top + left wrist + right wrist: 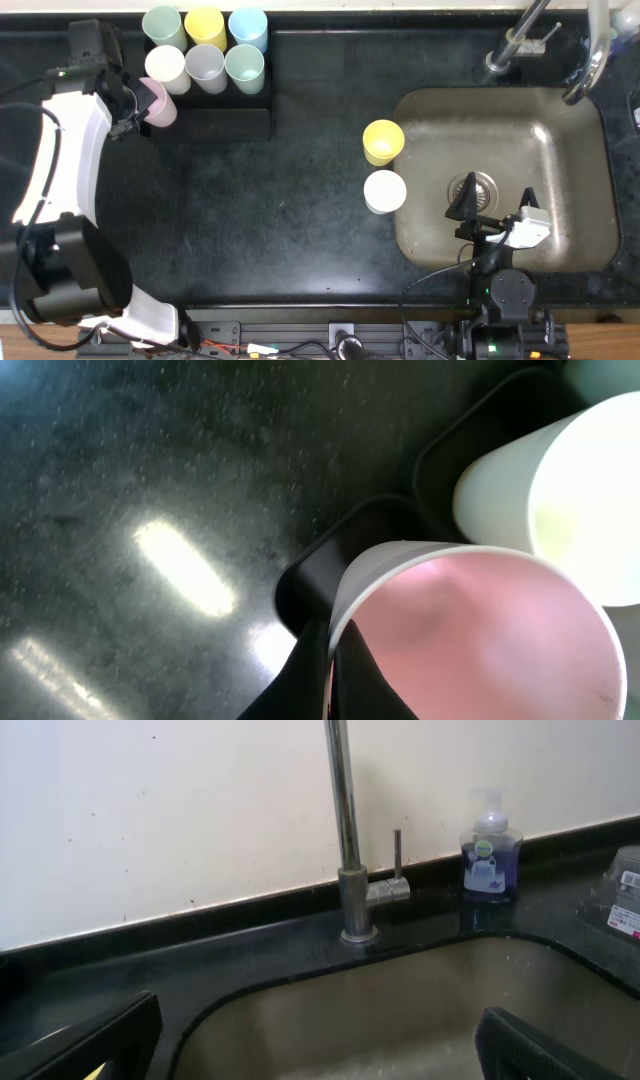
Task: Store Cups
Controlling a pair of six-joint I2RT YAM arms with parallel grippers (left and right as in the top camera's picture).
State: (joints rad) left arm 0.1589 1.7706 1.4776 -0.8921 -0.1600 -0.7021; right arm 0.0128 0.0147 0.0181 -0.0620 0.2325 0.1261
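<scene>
Pink cup (160,104) was gripped by left tool (138,108) at rack's (240,122) 8 o'clock corner. Cup was tilted, so could miss slot and topple. Right tool (320,1045) had jaws apart.

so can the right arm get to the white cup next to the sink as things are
Probably yes. The right gripper hangs over the sink with fingers open and empty, and the white cup stands on the counter just past the sink's left rim. Only the yellow cup stands close beside it.

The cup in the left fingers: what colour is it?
The cup is pink; the left wrist view shows it best.
</scene>
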